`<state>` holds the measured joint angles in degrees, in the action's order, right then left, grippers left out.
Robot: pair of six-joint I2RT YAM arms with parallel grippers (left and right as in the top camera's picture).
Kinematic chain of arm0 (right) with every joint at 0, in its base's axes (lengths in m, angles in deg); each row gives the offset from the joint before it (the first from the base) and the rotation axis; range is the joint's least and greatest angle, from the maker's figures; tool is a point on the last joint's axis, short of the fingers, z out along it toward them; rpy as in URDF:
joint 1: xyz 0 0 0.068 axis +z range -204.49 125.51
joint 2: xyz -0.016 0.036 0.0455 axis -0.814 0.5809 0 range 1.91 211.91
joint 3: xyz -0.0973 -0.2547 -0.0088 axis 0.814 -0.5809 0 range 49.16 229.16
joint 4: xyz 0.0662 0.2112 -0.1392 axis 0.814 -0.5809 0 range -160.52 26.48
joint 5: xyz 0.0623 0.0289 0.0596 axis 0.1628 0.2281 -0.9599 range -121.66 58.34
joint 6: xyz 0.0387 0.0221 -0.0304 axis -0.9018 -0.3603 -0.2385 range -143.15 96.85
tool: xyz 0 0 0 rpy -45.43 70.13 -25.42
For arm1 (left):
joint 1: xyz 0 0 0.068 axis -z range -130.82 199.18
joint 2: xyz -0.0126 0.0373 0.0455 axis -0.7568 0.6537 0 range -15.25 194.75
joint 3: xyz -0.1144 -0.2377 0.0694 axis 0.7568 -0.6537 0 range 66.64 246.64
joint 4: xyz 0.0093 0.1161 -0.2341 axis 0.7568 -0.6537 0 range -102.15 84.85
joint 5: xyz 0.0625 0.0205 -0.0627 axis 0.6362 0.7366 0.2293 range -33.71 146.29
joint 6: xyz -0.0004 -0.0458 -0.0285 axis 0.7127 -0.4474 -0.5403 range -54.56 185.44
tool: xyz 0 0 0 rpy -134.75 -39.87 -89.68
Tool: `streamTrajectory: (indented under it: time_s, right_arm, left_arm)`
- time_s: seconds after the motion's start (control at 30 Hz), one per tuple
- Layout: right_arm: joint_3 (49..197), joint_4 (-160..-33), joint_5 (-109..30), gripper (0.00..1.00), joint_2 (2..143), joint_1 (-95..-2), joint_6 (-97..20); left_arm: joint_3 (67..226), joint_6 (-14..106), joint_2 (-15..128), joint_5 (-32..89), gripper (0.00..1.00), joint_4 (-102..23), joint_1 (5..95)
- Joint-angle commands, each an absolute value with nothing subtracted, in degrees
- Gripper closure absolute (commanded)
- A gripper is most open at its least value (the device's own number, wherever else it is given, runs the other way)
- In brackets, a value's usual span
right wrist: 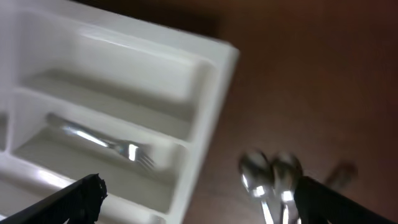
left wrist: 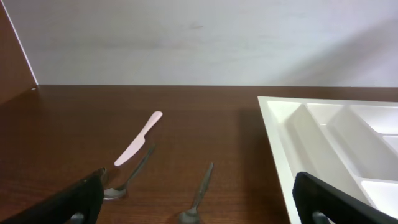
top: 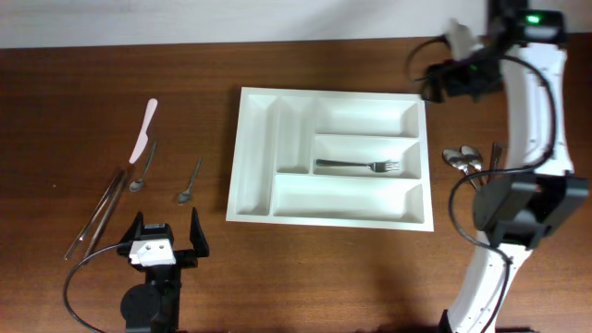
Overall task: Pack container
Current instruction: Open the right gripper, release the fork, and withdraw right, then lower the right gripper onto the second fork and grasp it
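- The container (top: 351,199) lies flat mid-desk (top: 305,277), its two narrow compartments at its left end.
- A fork (top: 357,166) lies in the container's middle wide compartment, tines toward the right wall.
- The right pincer (top: 435,85) hangs just off the container's far right corner, fingers spread and pinching nothing.
- The left pincer (top: 167,237) sits to the near left of the container, likewise spread and pinching nothing.
- Left of the container lie a pale knife (top: 144,129), a long spoon (top: 141,174), a short spoon (top: 189,182) and thin metal sticks (top: 97,213).
- Right of the container, paired spoons (top: 462,159) lie side by side, handles partly hidden by the arm.
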<state>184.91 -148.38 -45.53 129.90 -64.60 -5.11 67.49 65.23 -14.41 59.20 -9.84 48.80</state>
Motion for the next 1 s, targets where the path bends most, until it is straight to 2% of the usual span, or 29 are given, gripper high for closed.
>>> streamTrajectory:
  time_s: [0.0, 0.2, 0.37, 0.7, 0.8, 0.97]
  right_arm:
    - [179.9, -148.6, -47.4, 0.01, 129.8, -68.8, -10.2]
    - [170.2, -146.7, -54.7, 0.01, 129.8, -74.3, -10.2]
    - [162.8, -145.7, -54.9, 0.01, 129.8, -78.2, -10.5]
    - [161.0, -143.2, -32.1, 0.01, 129.8, -83.0, -30.2]
    - [160.9, -143.4, -26.3, 0.01, 129.8, -83.0, -33.5]
    - [158.7, -143.3, -26.1, 0.01, 129.8, -83.0, -33.8]
  left_arm:
    - [67.2, 65.1, -14.9, 58.6, 0.01, -9.8, 49.0]
    - [67.2, 65.1, -14.9, 58.6, 0.01, -9.8, 49.0]
    - [67.2, 65.1, -14.9, 58.6, 0.01, -9.8, 49.0]
    - [67.2, 65.1, -14.9, 58.6, 0.01, -9.8, 49.0]
    - [67.2, 65.1, -14.9, 58.6, 0.01, -9.8, 49.0]
    - [67.2, 65.1, -14.9, 58.6, 0.01, -9.9, 49.0]
